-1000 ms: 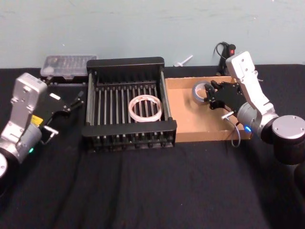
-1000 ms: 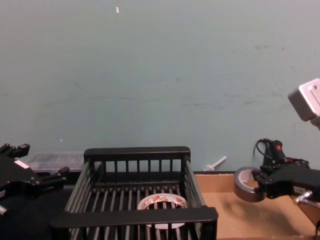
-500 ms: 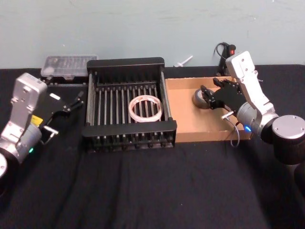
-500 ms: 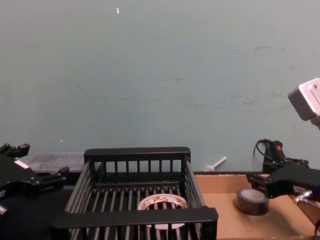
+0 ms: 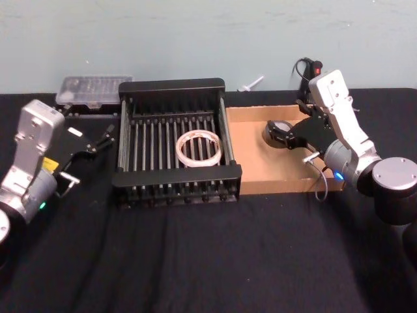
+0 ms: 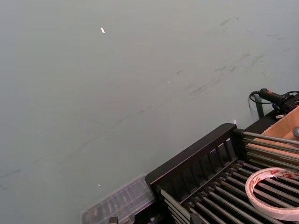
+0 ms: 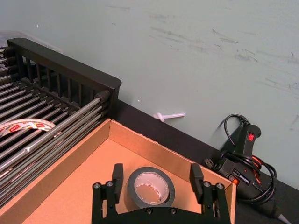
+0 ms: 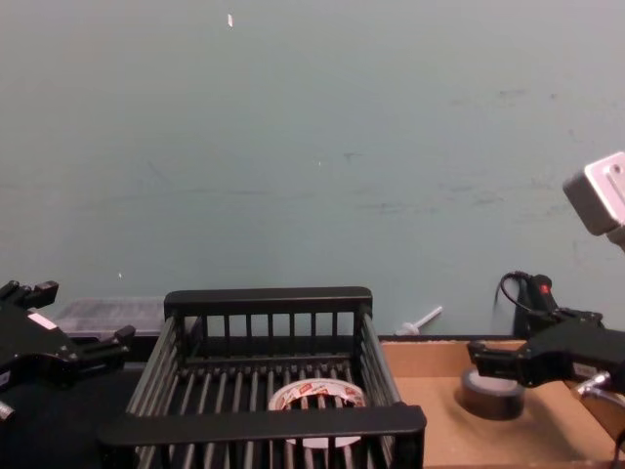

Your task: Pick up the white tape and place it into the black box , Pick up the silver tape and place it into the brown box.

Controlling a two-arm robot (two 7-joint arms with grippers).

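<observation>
The silver tape (image 7: 150, 187) lies flat on the floor of the brown box (image 5: 281, 171), about midway across and toward the back. My right gripper (image 7: 157, 176) hovers just over it, open, one finger on each side of the roll and a gap at both. The same roll (image 8: 491, 394) shows under the right gripper (image 8: 500, 363) in the chest view. The white tape (image 5: 199, 148) rests flat on the bars of the black box (image 5: 176, 177), toward its right side. My left gripper (image 5: 98, 139) stays parked left of the crate, open and holding nothing.
A clear plastic case (image 5: 93, 88) sits left of the crate, by its back left corner. A black glue gun (image 7: 243, 156) with its cable lies behind the brown box, next to a small white part (image 5: 251, 83). The green wall stands close behind, and black cloth covers the table.
My right gripper has opened and let go of the silver tape. The roll dropped from upright between the fingers to flat on the brown box floor. The left arm has not moved.
</observation>
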